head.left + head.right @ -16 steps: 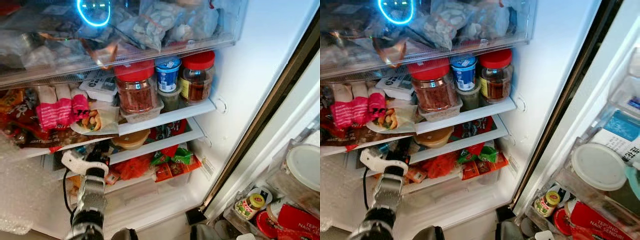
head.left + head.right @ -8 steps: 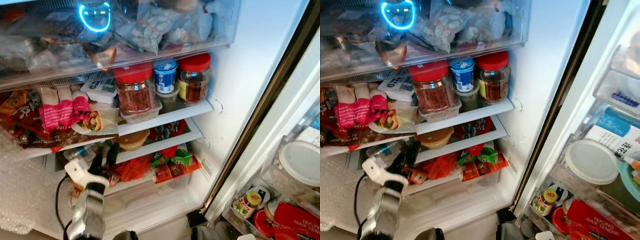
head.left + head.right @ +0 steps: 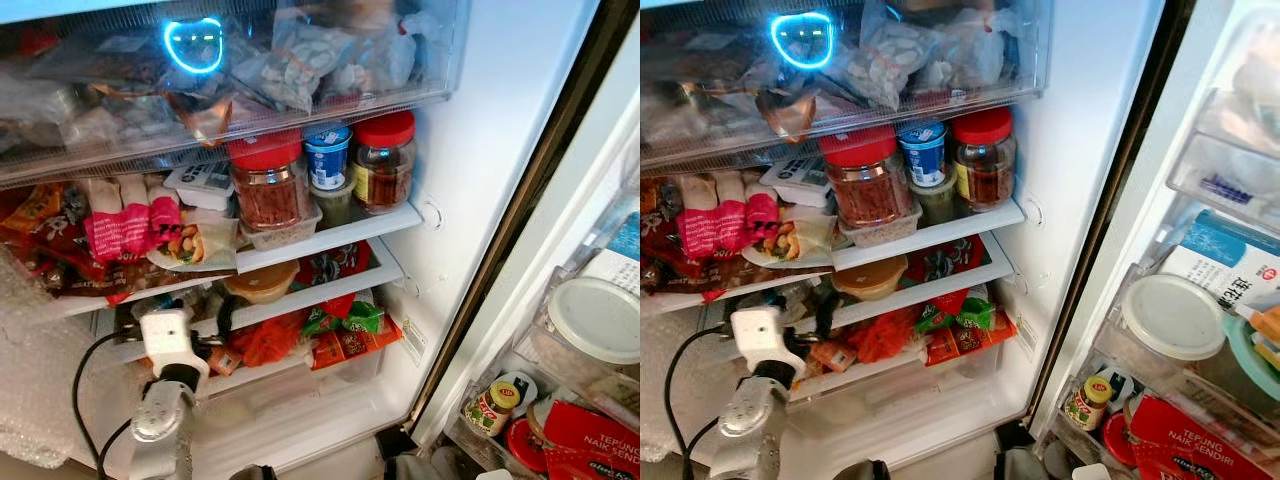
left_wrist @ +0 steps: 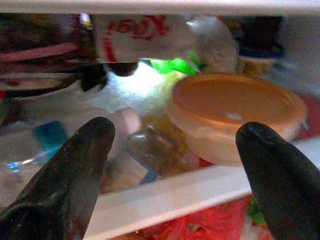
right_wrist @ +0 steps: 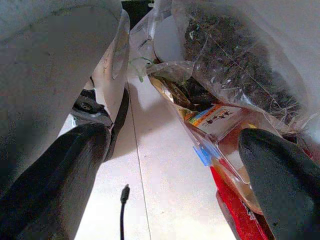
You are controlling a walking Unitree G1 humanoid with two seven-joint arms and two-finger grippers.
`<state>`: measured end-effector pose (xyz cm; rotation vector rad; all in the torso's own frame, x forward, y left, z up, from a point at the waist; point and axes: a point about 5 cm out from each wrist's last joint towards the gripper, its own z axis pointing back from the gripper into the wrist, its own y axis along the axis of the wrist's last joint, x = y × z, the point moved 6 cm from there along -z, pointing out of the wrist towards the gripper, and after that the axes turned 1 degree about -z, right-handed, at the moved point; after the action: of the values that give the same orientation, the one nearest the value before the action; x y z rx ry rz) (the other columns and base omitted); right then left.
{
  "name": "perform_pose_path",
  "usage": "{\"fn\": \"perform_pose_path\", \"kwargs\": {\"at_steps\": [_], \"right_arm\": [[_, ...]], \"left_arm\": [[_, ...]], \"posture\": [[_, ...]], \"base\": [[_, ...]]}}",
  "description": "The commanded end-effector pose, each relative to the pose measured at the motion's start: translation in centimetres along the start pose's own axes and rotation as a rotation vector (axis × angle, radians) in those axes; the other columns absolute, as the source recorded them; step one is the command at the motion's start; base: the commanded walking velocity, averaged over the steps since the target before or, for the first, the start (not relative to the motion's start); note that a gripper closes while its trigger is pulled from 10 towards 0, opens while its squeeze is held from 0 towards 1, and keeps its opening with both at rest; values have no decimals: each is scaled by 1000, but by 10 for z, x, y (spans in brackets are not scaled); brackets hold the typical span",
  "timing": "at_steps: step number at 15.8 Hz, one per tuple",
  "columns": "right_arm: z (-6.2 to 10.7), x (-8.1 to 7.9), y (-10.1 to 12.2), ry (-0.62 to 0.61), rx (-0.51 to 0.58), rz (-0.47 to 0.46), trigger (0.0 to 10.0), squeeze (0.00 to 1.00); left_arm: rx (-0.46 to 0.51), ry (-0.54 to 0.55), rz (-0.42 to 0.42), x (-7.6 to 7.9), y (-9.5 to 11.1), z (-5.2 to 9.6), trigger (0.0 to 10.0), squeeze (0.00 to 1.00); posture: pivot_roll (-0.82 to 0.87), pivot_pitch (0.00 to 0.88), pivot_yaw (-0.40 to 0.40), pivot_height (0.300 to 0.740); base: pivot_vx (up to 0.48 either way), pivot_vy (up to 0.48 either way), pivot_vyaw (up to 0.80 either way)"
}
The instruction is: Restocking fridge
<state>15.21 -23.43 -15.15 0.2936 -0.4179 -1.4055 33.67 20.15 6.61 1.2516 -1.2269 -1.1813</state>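
Observation:
The fridge is open and its shelves are packed. My left gripper [image 3: 214, 314] reaches to the front edge of the low shelf [image 3: 300, 292]. It is open, with nothing between its fingers [image 4: 75, 160]. Just beyond them sits a tan lidded tub [image 4: 235, 112], also visible from above [image 3: 262, 280]. A clear bottle with a blue label [image 4: 35, 145] lies beside it. The right gripper [image 5: 175, 135] hangs open over the pale floor beside clear bags of groceries [image 5: 235, 65].
Two red-lidded jars [image 3: 268, 185] [image 3: 385, 160] and a blue cup [image 3: 327, 155] stand on the shelf above. Pink packets [image 3: 125, 222] and a wrap lie to their left. Red and green snack bags [image 3: 340, 325] lie on the lowest shelf. Door bins [image 3: 590, 330] on the right hold tubs and jars.
My left wrist has rolled so that its white housing faces up. The fingers stay at the low shelf's edge. The head camera has shifted slightly.

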Motion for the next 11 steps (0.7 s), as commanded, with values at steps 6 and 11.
{"fn": "perform_pose_path", "kwargs": {"at_steps": [6, 11], "right_arm": [[-2, -7, 8, 14, 23, -31, 10000, 0], [-2, -7, 9, 14, 25, -35, 10000, 0]], "left_arm": [[-20, -32, -112, 10, -9, 5, 10000, 0], [-37, -32, -117, 12, -14, 6, 10000, 0]], "posture": [[-187, 0, 46, 640], [-188, 0, 49, 640]], "base": [[-268, 0, 0], [-279, 0, 0]]}}
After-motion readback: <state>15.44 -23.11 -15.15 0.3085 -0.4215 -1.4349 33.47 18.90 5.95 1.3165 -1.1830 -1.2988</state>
